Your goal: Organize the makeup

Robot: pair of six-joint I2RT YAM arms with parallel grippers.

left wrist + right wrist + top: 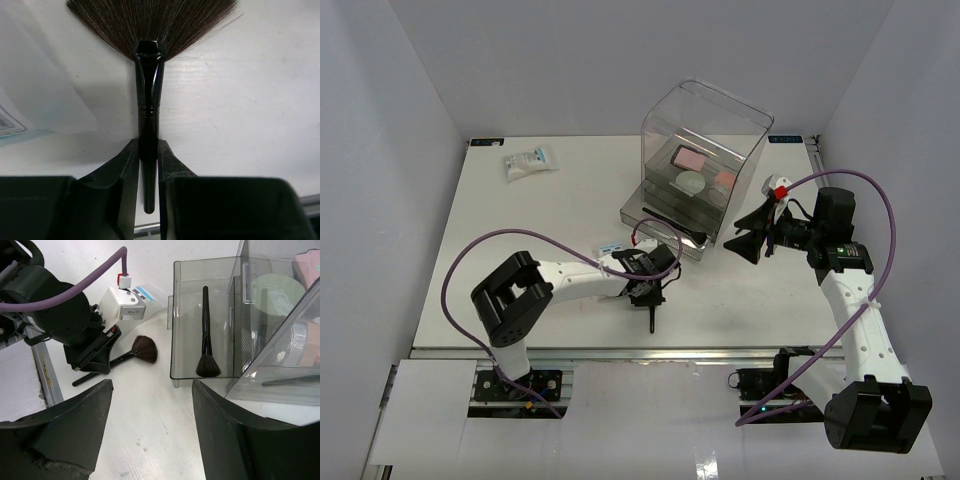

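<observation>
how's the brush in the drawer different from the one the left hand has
The drawer brush lies loose in the open drawer; the fan brush is outside it, handle clamped in the left hand. The drawer brush has a narrower, blacker head; the fan brush spreads wide and brownish. Both have slim black handles.

The brush (149,95) has a glossy black plastic handle and soft dark hair. The bench (240,100) is matt white, faintly grained. The packet (30,95) at left is smooth film. The box (705,125) is clear glossy plastic.
</observation>
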